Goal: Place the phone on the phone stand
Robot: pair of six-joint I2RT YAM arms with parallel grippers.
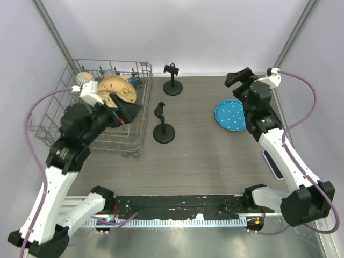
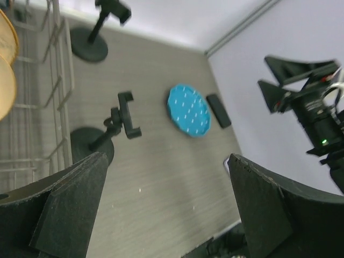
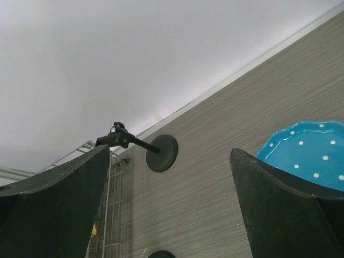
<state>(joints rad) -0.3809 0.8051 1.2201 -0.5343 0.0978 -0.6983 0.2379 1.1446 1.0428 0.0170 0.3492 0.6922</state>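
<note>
A dark phone [image 1: 273,164] lies flat on the table at the right, partly under my right arm; the left wrist view shows it [image 2: 218,110] beside the blue plate. Two black phone stands are on the table: one near the middle [image 1: 163,126], also in the left wrist view [image 2: 110,134], and one at the back [image 1: 172,80], seen in the right wrist view [image 3: 146,149]. My left gripper [image 1: 126,110] is open and empty, raised beside the dish rack. My right gripper [image 1: 239,78] is open and empty, raised above the back right of the table.
A wire dish rack [image 1: 59,115] with dishes stands at the back left. A blue polka-dot plate [image 1: 231,114] lies at the right, between the stands and the phone. Grey walls close the table on three sides.
</note>
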